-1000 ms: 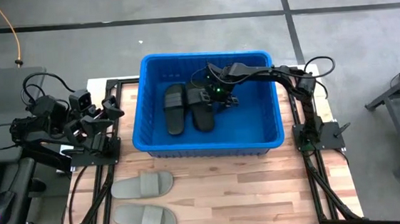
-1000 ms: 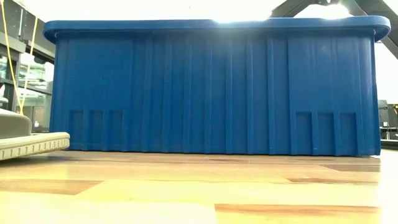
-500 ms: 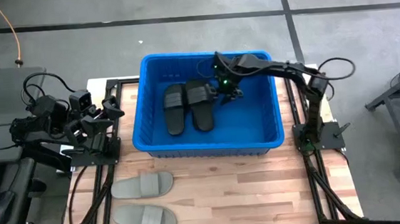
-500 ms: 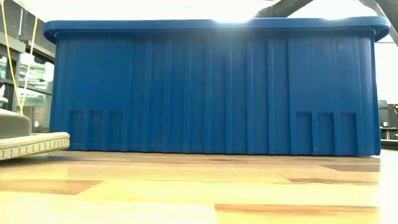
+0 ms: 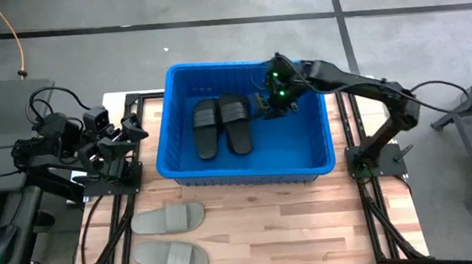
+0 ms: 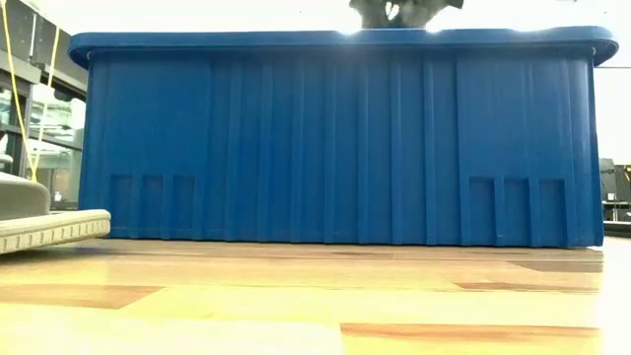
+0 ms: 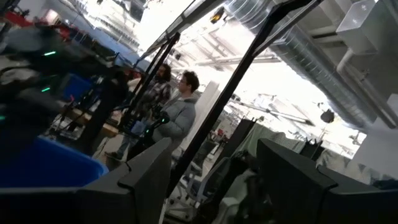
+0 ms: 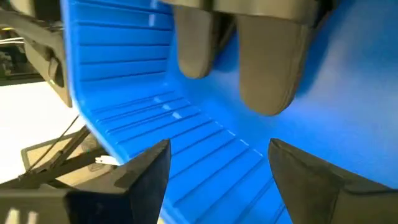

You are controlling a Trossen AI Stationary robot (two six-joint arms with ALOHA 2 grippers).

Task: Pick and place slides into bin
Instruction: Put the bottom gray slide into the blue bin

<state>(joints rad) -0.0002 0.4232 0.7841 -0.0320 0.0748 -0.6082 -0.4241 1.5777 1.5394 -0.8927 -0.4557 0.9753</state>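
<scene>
Grey foam slides (image 5: 169, 237) lie unpicked on the near wooden table (image 5: 311, 227), two black ones (image 5: 222, 126) rest inside the blue ribbed plastic bin (image 5: 322, 155), above which the right gripper (image 5: 274, 104) hangs spread, apparently emptied.

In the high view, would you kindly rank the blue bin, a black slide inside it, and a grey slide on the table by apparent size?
1. The blue bin, by far the largest.
2. The grey slide and the black slide look about alike; the bin's depth makes ranking them unsure.
</scene>
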